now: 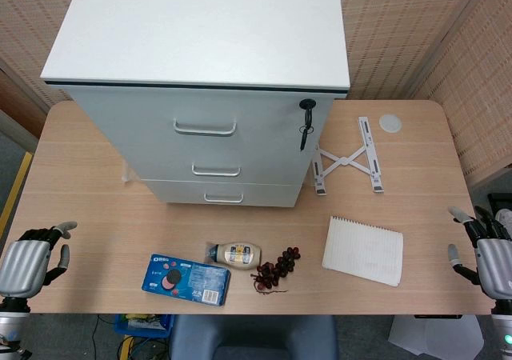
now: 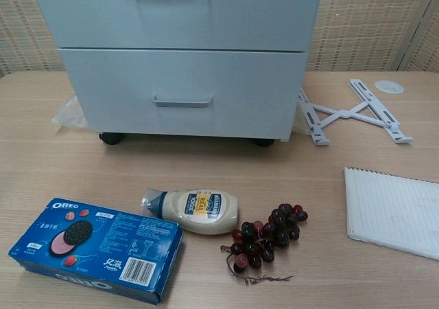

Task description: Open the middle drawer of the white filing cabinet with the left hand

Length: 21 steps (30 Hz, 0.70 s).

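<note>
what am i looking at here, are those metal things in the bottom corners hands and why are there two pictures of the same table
Yes, those are robot hands, each on the end of an arm. The head picture looks down from the robot's head: its left hand and right hand sit at the table's near corners, fingers apart, holding nothing. The chest picture comes from a lower camera on its body, so it sees the same table closer and shows no hands.

On the table stands a white filing cabinet with three drawers, all closed; the middle drawer is the one to open. A key hangs at its top right. In front lie an Oreo box, a sauce bottle, grapes, a notepad and a folding stand.
</note>
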Available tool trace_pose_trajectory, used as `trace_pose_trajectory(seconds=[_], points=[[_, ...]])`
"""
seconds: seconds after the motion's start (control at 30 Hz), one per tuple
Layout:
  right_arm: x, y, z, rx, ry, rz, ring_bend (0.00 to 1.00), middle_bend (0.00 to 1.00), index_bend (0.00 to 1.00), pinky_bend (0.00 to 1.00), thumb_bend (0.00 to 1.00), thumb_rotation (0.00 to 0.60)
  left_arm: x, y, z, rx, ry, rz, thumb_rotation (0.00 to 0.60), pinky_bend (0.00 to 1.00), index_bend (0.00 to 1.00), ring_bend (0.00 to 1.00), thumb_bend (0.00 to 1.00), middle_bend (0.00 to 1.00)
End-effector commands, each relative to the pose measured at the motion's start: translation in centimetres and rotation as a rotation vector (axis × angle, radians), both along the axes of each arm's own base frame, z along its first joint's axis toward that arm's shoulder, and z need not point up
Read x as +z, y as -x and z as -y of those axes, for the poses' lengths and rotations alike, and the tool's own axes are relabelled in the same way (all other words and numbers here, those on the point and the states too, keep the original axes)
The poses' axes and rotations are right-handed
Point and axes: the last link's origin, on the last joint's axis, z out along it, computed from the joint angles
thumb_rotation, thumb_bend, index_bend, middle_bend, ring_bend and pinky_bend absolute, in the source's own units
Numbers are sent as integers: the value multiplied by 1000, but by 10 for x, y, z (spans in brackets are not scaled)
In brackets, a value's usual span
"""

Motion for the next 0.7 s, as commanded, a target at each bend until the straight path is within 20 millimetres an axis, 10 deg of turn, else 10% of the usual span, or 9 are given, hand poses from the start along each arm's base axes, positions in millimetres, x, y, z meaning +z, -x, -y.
trace_pose_trajectory(seconds=[0.03,0.5,0.7], points=[[-1,0,0,1,-3,-1,188,283,162,185,428,600,0,1,0,3,1,-1,600,373,276,427,596,431],[1,0,3,4,-2,-6,188,283,161,185,429,600,0,-6,-8,-68,28,5,600,380,279,430,596,431],[-1,-1,3,4,-4,-7,188,283,162,185,429,600,0,-13,-15,-124,59,58,600,705,288,588,596,554]])
